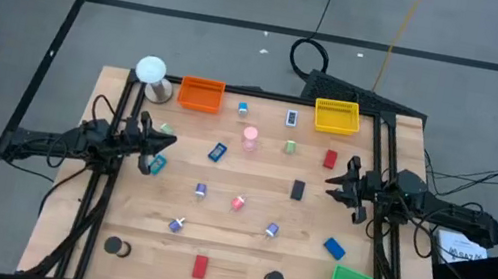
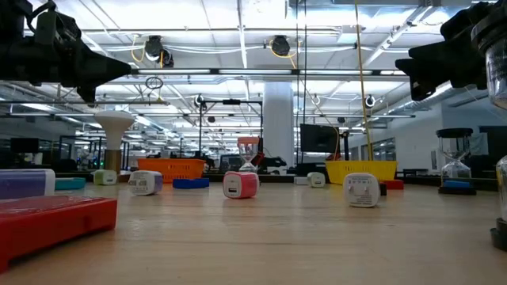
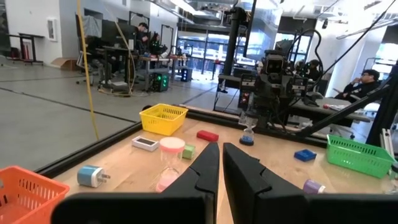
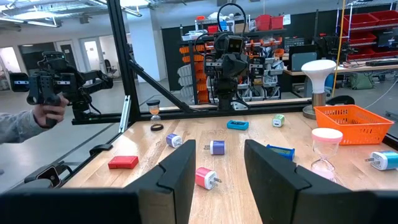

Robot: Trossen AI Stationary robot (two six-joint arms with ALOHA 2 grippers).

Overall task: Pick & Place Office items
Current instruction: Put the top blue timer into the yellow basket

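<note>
Risk close in: catching the frame posts beside each wrist on the first reach. Farther out: toppling the pink hourglass among scattered office items. Left gripper hovering shut, empty, items ahead. Right gripper hovering half-open, empty, red block just beside.

No readable text — none anywhere

Light wood-plank table, matt; plastic mesh trays; matt blk hands.
</note>
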